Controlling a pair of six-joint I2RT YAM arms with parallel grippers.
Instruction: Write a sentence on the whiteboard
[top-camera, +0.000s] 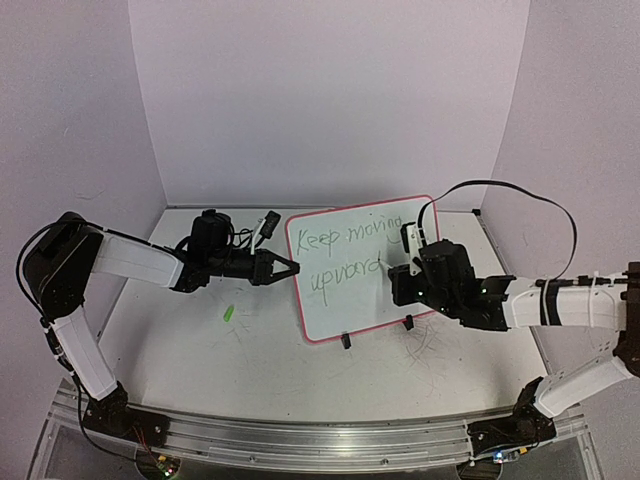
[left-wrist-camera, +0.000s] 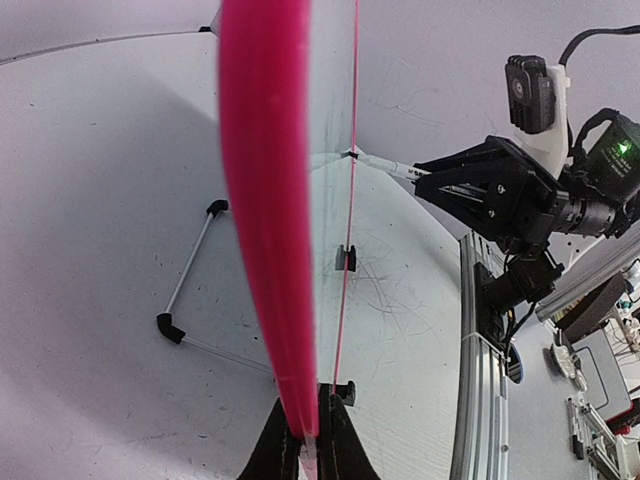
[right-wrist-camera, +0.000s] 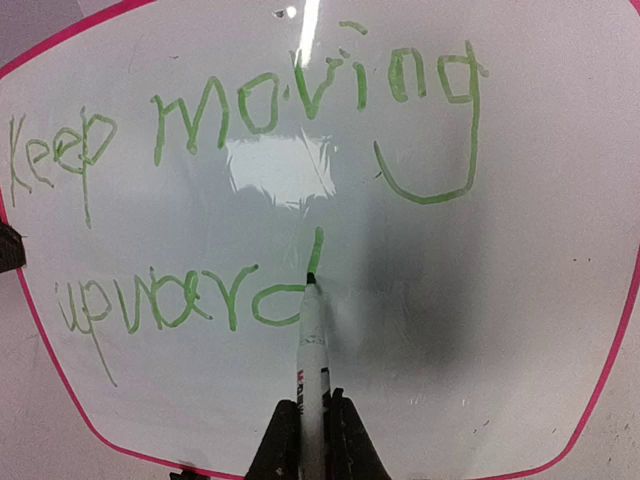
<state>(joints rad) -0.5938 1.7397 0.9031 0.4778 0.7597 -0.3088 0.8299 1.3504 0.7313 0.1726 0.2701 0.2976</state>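
The whiteboard (top-camera: 365, 300) stands propped on its black feet in the middle of the tabletop (top-camera: 250, 370), between the two arms. The left pincer (top-camera: 290, 268) pinches its pink left edge. The right pincer (right-wrist-camera: 312, 425) pinches a marker (right-wrist-camera: 313, 340), whose tip touches the board at the final "d" of the sentence (top-camera: 345, 250), "Keep moving upward", in green. A small green piece (top-camera: 229, 313) lies left of the board. The white tabletop shows faint scribbles, and plain pale walls (top-camera: 320, 100) enclose it.

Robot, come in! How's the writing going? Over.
Left fingers shut on whiteboard edge; right fingers shut on marker. Marker tip at final d of sentence "Keep moving upward". Small green bit lies left of board, not blocking.
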